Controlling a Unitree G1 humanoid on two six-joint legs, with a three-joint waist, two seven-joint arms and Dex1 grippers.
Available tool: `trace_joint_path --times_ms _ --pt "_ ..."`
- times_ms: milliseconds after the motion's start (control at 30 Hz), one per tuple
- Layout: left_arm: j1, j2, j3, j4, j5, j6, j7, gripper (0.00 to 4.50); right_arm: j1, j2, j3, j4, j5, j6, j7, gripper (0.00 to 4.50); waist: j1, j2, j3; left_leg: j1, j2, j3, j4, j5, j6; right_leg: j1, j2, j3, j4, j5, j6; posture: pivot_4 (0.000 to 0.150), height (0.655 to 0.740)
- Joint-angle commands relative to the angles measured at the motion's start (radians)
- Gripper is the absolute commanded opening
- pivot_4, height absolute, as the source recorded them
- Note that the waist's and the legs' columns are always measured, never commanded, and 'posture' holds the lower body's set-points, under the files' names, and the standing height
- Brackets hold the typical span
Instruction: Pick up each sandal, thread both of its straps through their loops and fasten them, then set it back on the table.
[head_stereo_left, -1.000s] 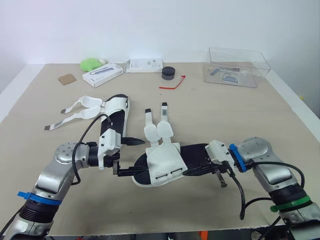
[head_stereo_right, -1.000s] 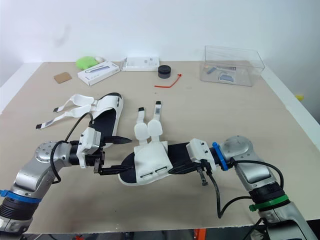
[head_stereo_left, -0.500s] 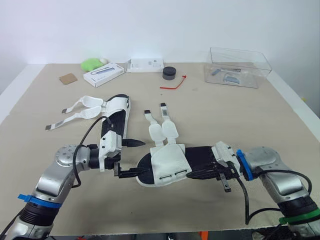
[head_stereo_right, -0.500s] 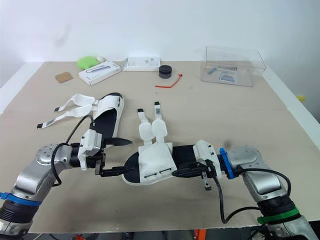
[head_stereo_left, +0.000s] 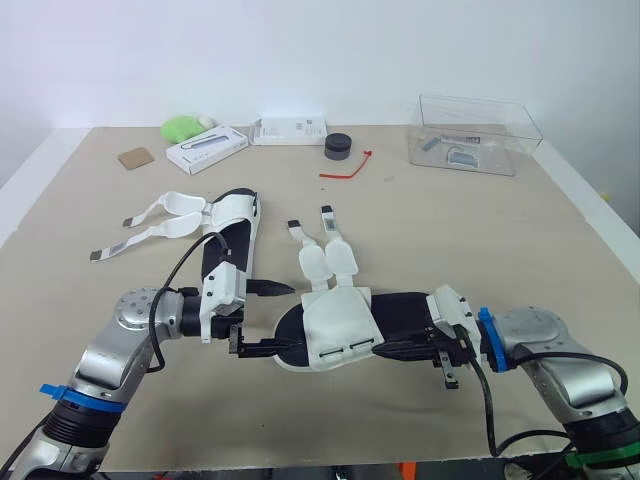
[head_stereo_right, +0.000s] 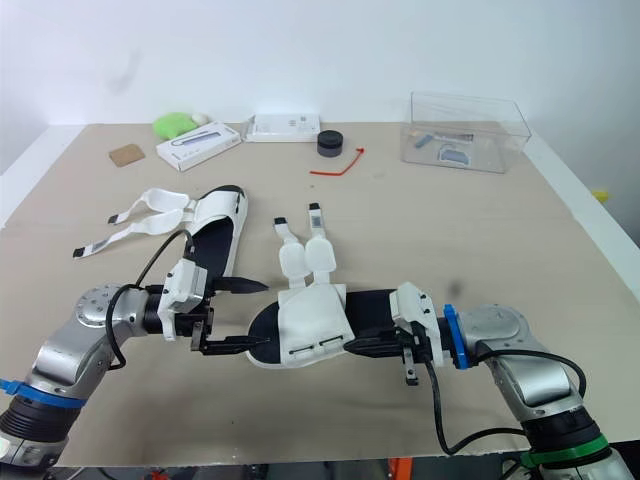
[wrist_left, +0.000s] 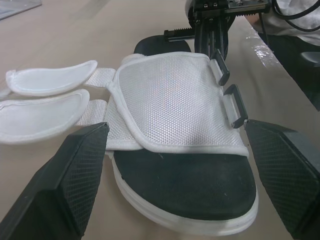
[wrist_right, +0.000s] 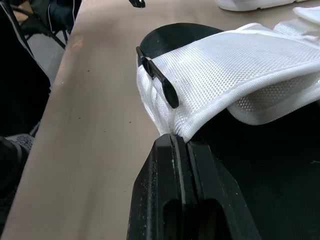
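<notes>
left wrist view: left gripper (wrist_left: 180, 167) spread wide around the sandal (wrist_left: 170, 95) toe, gripping nothing. right gripper (head_stereo_left: 402, 347) pinches its near edge, likely steadying it on the table (head_stereo_left: 420, 230), straps (head_stereo_left: 327, 262) unthreaded.

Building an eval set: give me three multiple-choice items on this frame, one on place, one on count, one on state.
1. Where is the clear box?
A) far right of the table
B) near left corner
C) between the sandals
2. How many black loops are on the near sandal?
A) one
B) two
C) four
3. The left claw is:
A) shut on a strap
B) shut on the red tie
C) open, straddling the near sandal's end
Key: 1A, it sits by the far right edge; 2B, two show side by side on the upper; 3C, its fingers stand wide apart on either side.
</notes>
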Motion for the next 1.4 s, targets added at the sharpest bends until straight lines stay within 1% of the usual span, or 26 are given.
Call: trace_joint_path --times_ms 33,367,533,567,600,633,667,700,767,833,867,900,933,1000,1067,1167,1267,1400 --pt "0.002 0.017 0.002 -0.019 -0.002 -0.007 -0.018 4.5 0.015 -0.015 -0.028 -0.062 0.028 -0.002 0.008 0.05 0.0 0.0 0.0 0.0 0.0 0.0 0.0 0.0 0.0 0.0 0.0 0.0 0.0 0.0 0.0 0.15 0.74" --pt "0.023 0.021 -0.013 -0.026 0.026 -0.039 -0.028 4.5 -0.002 -0.005 -0.01 -0.05 0.009 -0.014 0.017 0.05 0.0 0.0 0.0 0.0 0.0 0.0 0.0 0.0 0.0 0.0 0.0 0.0 0.0 0.0 0.0 0.15 0.74" --pt "0.034 0.024 -0.026 -0.021 0.048 -0.075 -0.035 4.5 -0.013 -0.041 -0.011 -0.049 0.043 0.074 0.051 0.05 0.0 0.0 0.0 0.0 0.0 0.0 0.0 0.0 0.0 0.0 0.0 0.0 0.0 0.0 0.0 0.15 0.74" --pt "0.033 0.024 -0.03 -0.018 0.049 -0.079 -0.042 4.24 -0.014 -0.049 -0.014 -0.051 0.051 0.089 0.06 0.75 0.0 0.0 0.0 0.0 0.0 0.0 0.0 0.0 0.0 0.0 0.0 0.0 0.0 0.0 0.0 0.15 0.74" --pt "0.034 0.026 -0.033 -0.018 0.049 -0.081 -0.048 3.96 -0.014 -0.057 -0.018 -0.056 0.059 0.101 0.067 1.08 0.0 0.0 0.0 0.0 0.0 0.0 0.0 0.0 0.0 0.0 0.0 0.0 0.0 0.0 0.0 0.15 0.74" --pt "0.034 0.028 -0.035 -0.016 0.05 -0.085 -0.051 3.66 -0.014 -0.066 -0.022 -0.06 0.068 0.113 0.073 1.51 0.0 0.0 0.0 0.0 0.0 0.0 0.0 0.0 0.0 0.0 0.0 0.0 0.0 0.0 0.0 0.15 0.74" --pt "0.032 0.03 -0.039 -0.011 0.057 -0.093 -0.056 3.2 -0.015 -0.081 -0.029 -0.066 0.086 0.138 0.083 2.0 0.0 0.0 0.0 0.0 0.0 0.0 0.0 0.0 0.0 0.0 0.0 0.0 0.0 0.0 0.0 0.15 0.74" --pt "0.031 0.032 -0.041 -0.008 0.062 -0.1 -0.059 2.64 -0.015 -0.092 -0.033 -0.072 0.098 0.157 0.089 2.55 0.0 0.0 0.0 0.0 0.0 0.0 0.0 0.0 0.0 0.0 0.0 0.0 0.0 0.0 0.0 0.15 0.74" --pt "0.025 0.031 -0.042 -0.002 0.066 -0.095 -0.059 1.73 -0.019 -0.1 -0.06 -0.085 0.15 0.206 0.083 3.44 0.0 0.0 0.0 0.0 0.0 0.0 0.0 0.0 0.0 0.0 0.0 0.0 0.0 0.0 0.0 0.15 0.74" --pt "0.019 0.034 -0.046 0.001 0.068 -0.087 -0.067 0.62 -0.028 -0.109 -0.091 -0.099 0.217 0.278 0.073 4.49 -0.001 0.0 0.0 0.0 0.0 0.0 0.0 0.0 0.0 0.0 0.0 0.0 0.0 0.0 0.0 0.15 0.74" --pt "0.016 0.035 -0.049 0.003 0.069 -0.084 -0.07 0.17 -0.035 -0.118 -0.109 -0.103 0.259 0.328 0.068 4.5 0.0 0.0 0.0 0.0 0.0 0.0 0.0 0.0 0.0 0.0 0.0 0.0 0.0 0.0 0.0 0.15 0.74" --pt "0.014 0.036 -0.05 0.005 0.071 -0.082 -0.073 0.04 -0.04 -0.123 -0.122 -0.106 0.293 0.372 0.06 4.5 0.0 0.0 0.0 0.0 0.0 0.0 0.0 0.0 0.0 0.0 0.001 0.0 0.0 0.0 0.0 0.15 0.74" --pt "0.011 0.036 -0.051 0.009 0.072 -0.082 -0.075 0.04 -0.047 -0.125 -0.136 -0.104 0.326 0.415 0.047 4.5 0.0 0.0 0.0 0.0 0.0 0.0 0.0 0.0 0.0 0.0 0.0 0.0 0.0 0.0 0.0 0.15 0.74" --pt "-0.001 0.037 -0.06 0.03 0.086 -0.091 -0.079 0.04 -0.117 -0.112 -0.182 -0.049 0.409 0.533 -0.02 4.5 -0.002 0.0 0.0 0.0 0.0 0.0 0.0 0.0 0.0 0.001 0.0 0.0 0.0 0.0 0.0 0.15 0.74" --pt "-0.01 0.039 -0.068 0.048 0.094 -0.103 -0.093 0.04 -0.222 -0.089 -0.197 0.032 0.452 0.65 -0.11 4.5 -0.004 -0.001 0.0 0.001 0.0 0.001 0.001 0.0 0.0 0.0 0.0 0.001 0.0 0.001 0.0 0.15 0.74" --pt "-0.019 0.039 -0.075 0.066 0.097 -0.11 -0.108 0.04 -0.336 -0.057 -0.164 0.121 0.419 0.742 -0.208 4.5 -0.005 -0.001 0.0 0.001 0.0 0.002 0.001 0.0 0.0 0.001 0.001 0.002 0.0 0.003 0.0 0.15 0.74" --pt "-0.031 0.039 -0.084 0.081 0.107 -0.125 -0.129 0.04 -0.448 0.025 -0.143 0.252 0.365 0.811 -0.341 4.5 -0.004 -0.002 0.0 0.0 0.001 0.002 0.001 0.0 0.0 0.0 0.003 0.001 0.0 0.002 -0.001 0.15 0.74" --pt "-0.047 0.039 -0.088 0.086 0.102 -0.118 -0.149 0.04 -0.551 0.079 -0.094 0.411 0.276 0.825 -0.39 4.5 -0.003 -0.002 0.0 -0.003 0.001 0.002 0.0 0.0 0.0 -0.003 0.002 0.002 0.0 0.002 -0.001 0.15 0.74"
